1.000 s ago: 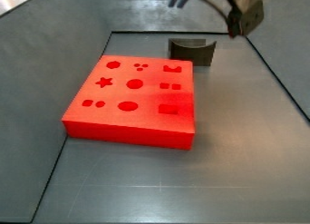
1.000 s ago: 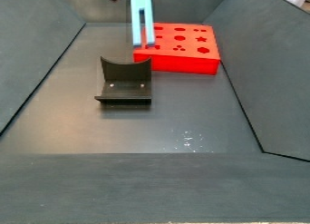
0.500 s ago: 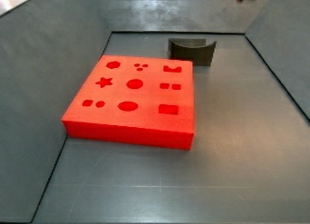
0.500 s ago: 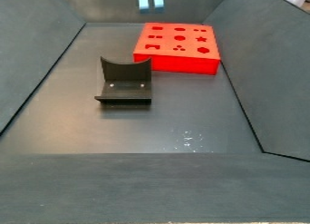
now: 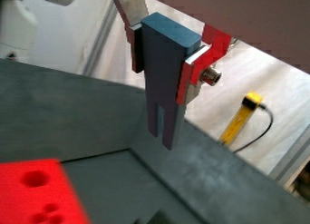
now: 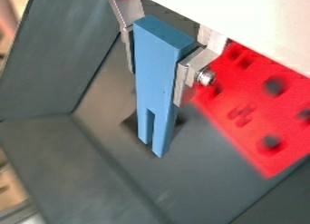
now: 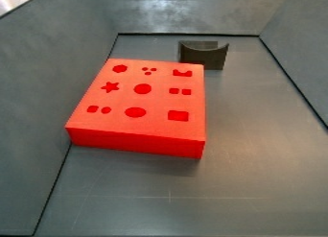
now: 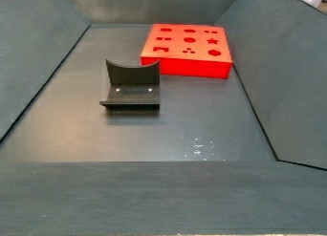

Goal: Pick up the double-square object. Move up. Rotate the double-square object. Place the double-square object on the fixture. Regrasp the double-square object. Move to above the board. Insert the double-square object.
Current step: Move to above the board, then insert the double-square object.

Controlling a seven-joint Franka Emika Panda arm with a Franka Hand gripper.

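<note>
In both wrist views my gripper (image 5: 165, 53) (image 6: 159, 57) is shut on the double-square object (image 5: 162, 87) (image 6: 158, 92), a long grey-blue bar that sticks out at a slant from the jaws, its lower end slotted. The silver fingers (image 5: 195, 57) (image 6: 187, 72) clamp its upper part from both sides. Gripper and bar are high above the floor and out of both side views. The red board (image 7: 141, 102) (image 8: 189, 47) lies flat with its cut-outs facing up, and shows in the wrist views too (image 5: 31, 187) (image 6: 260, 92). The dark fixture (image 7: 202, 53) (image 8: 132, 85) stands apart from the board, with nothing on it.
Grey sloped walls (image 7: 52, 39) (image 8: 45, 68) enclose the floor on all sides. Outside the bin, a yellow object (image 5: 244, 114) lies beyond the wall.
The gripper with the blue bar has risen: it showed at the top of both side views a second ago, only its tip half a second ago, and now it is out of them.
</note>
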